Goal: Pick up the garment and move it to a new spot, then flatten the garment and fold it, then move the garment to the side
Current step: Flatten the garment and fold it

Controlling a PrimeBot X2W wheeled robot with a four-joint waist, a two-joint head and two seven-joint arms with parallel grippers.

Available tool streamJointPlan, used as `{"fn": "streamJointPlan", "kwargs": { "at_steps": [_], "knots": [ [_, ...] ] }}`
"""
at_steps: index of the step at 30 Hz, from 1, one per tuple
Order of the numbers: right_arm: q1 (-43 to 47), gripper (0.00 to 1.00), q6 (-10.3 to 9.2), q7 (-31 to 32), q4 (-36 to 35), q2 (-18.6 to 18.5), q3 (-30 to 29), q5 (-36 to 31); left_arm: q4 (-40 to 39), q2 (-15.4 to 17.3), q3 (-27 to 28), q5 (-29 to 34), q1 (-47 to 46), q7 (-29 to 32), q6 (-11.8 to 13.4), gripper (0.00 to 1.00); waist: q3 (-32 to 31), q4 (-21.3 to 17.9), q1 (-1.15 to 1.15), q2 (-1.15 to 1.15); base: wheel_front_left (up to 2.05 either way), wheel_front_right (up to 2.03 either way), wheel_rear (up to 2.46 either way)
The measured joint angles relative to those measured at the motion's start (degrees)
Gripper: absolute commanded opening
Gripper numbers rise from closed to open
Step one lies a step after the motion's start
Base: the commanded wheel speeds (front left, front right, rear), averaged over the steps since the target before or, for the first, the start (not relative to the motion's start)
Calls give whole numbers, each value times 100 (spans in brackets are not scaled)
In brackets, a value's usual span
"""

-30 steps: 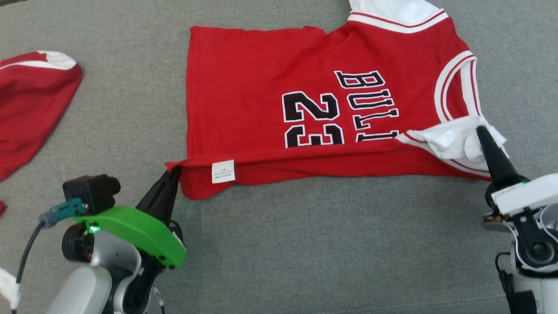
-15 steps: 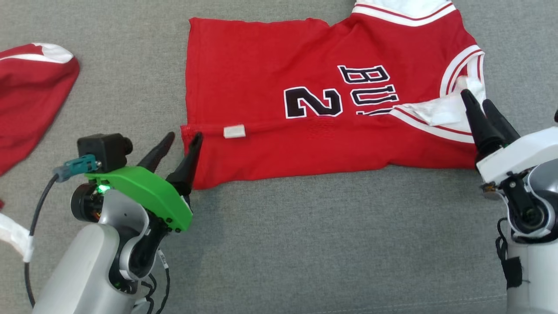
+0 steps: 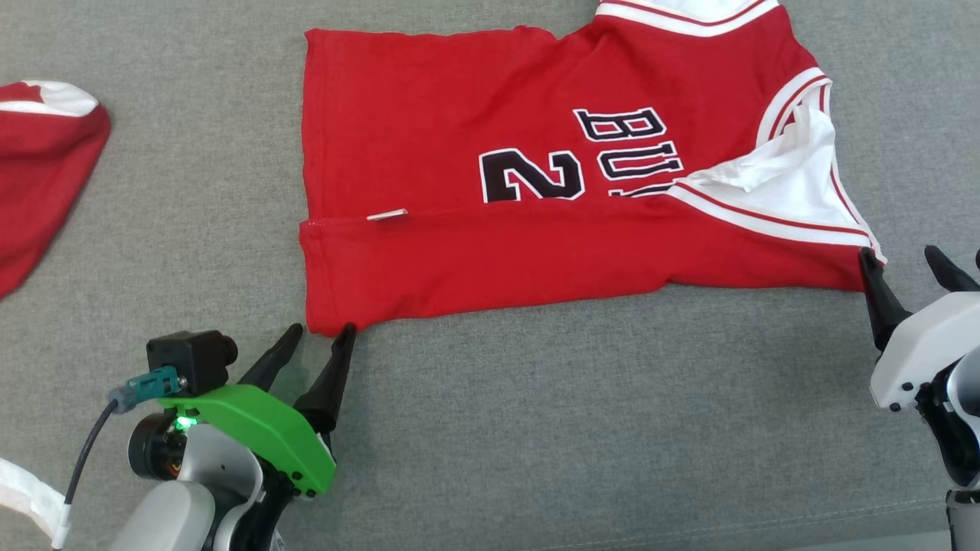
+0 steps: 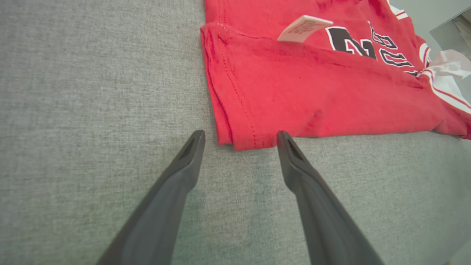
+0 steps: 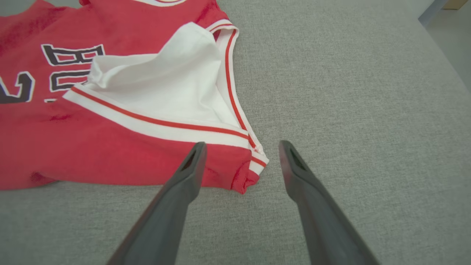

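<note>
On the grey cloth surface (image 3: 536, 428), the red jersey (image 3: 490, 252) lies spread flat, its near edge folded over part of the number. The left gripper (image 3: 323, 327), fingers apart and empty, sits just at the jersey's near hem corner; the right gripper (image 3: 896, 252), also spread and empty, sits at the shoulder corner.

Two garments, jersey (image 3: 429, 99) and red cloth (image 3: 38, 184); two pincers, left pincer (image 3: 325, 329), right pincer (image 3: 897, 254).
</note>
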Motion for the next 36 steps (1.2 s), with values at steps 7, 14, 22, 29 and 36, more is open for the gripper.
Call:
{"fn": "streamJointPlan", "kwargs": {
  "at_steps": [7,14,22,29,36],
  "knots": [
    [-118,100,0,278,511,-81,-133,-570,200,-56,-102,24,-271,100,-51,100,127,82,0,0,0,0,0],
    [-370,88,1,430,988,-26,-96,-535,477,-74,-159,38,-547,175,-110,13,255,75,0,0,0,0,0],
    [-324,0,3,738,1082,-568,428,289,583,94,-369,-14,-559,385,-478,0,94,72,0,0,0,0,0],
    [558,0,4,1688,445,-1908,346,1615,-692,559,-325,-353,599,555,-414,0,-234,155,0,0,0,0,0],
    [1206,0,3,2273,140,-2138,189,2209,-1143,412,-610,-421,1344,544,-169,0,-312,333,0,0,0,0,0]
  ]
}}
